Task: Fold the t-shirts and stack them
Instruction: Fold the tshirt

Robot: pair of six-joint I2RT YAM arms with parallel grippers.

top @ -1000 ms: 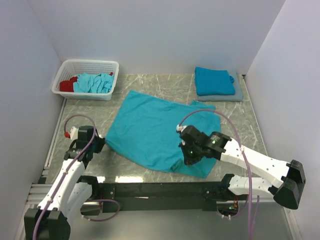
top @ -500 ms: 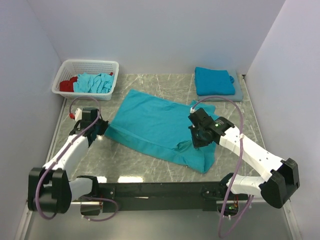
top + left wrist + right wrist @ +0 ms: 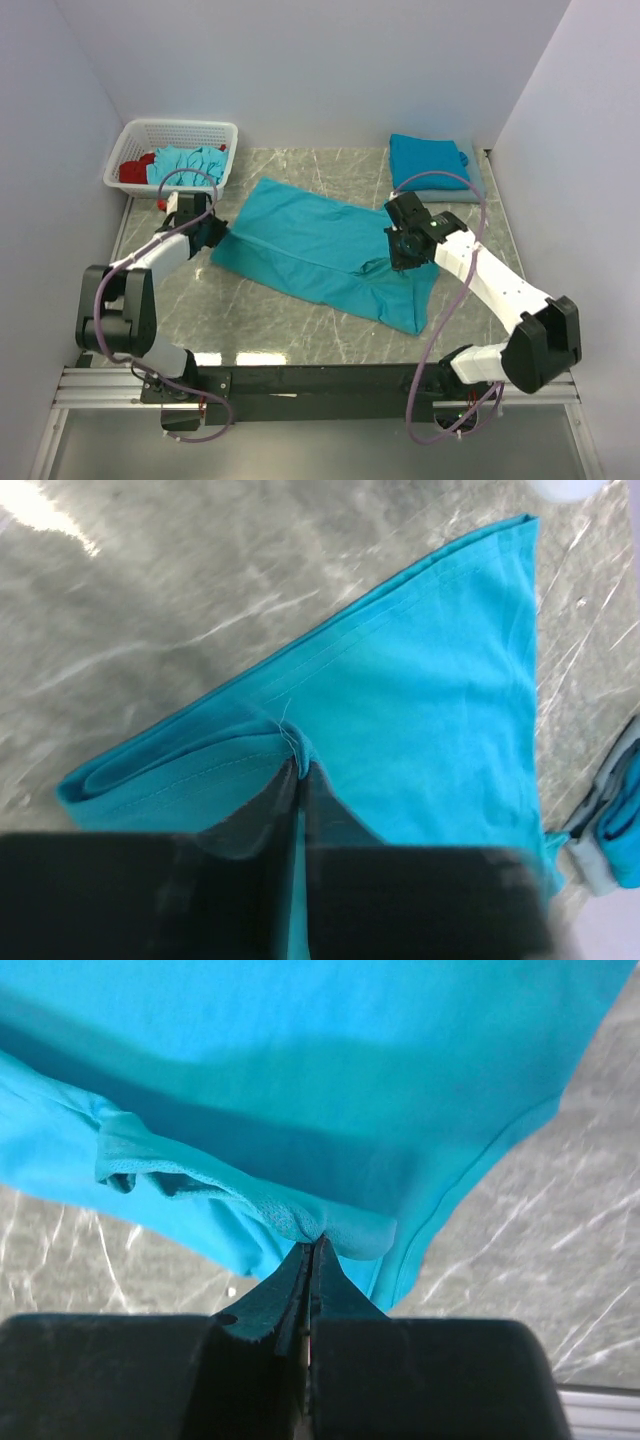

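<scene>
Midway across the marble table, a teal t-shirt lies spread with its near edge doubled over. At its left side the left gripper pinches a folded edge, while the right gripper clamps a bunched hem on the right. A folded t-shirt rests in the far right corner.

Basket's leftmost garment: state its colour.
Red. The garment shows best in the top external view, at the left end of the white basket.
</scene>
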